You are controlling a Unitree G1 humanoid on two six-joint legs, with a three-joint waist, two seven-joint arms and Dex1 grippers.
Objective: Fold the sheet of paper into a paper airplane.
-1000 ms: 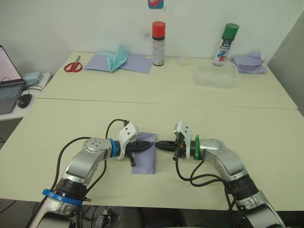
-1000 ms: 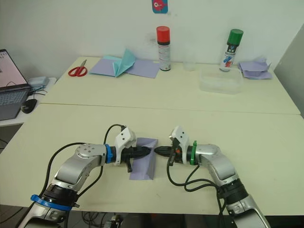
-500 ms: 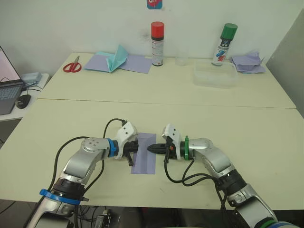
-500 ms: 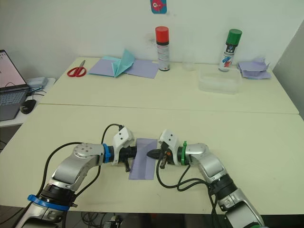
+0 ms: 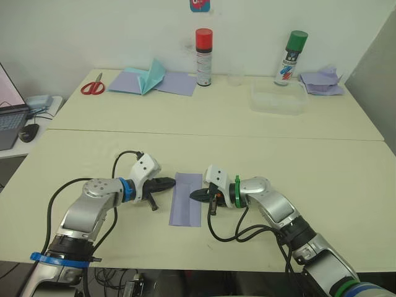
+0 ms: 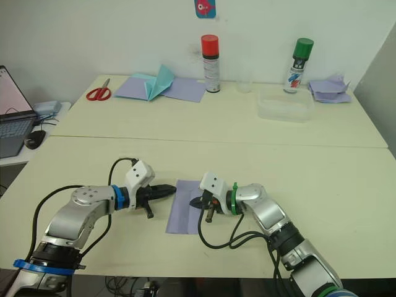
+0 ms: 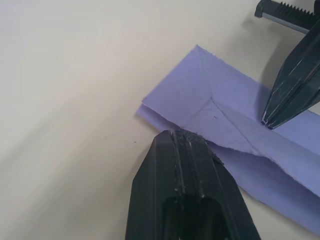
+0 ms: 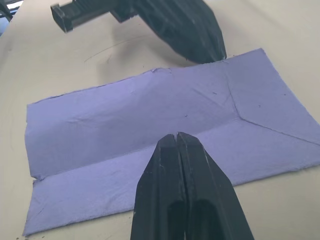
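Observation:
The sheet of paper (image 5: 187, 207) lies flat on the near table as a long folded lavender strip with a lengthwise fold and a diagonal crease (image 7: 200, 95). My left gripper (image 5: 173, 181) is shut and holds nothing. Its tip (image 7: 180, 135) rests at the strip's left edge near the far end. My right gripper (image 5: 192, 194) is also shut and reaches in from the right. Its tip (image 8: 177, 136) is down on the middle of the strip, by the fold line. In the left wrist view the right gripper (image 7: 269, 124) points onto the paper.
On the far table are red scissors (image 5: 93, 87), lavender sheets with teal paper (image 5: 151, 79), a red-capped spray can (image 5: 203, 57), a green-capped can (image 5: 289, 59), a clear container (image 5: 278, 99) and crumpled lavender paper (image 5: 322, 81). A laptop (image 5: 9, 117) and mouse (image 5: 31, 132) sit at the left.
My left gripper has drawn back leftward off the paper to its edge. My right gripper has moved left onto the strip. The raised flap now lies flat.

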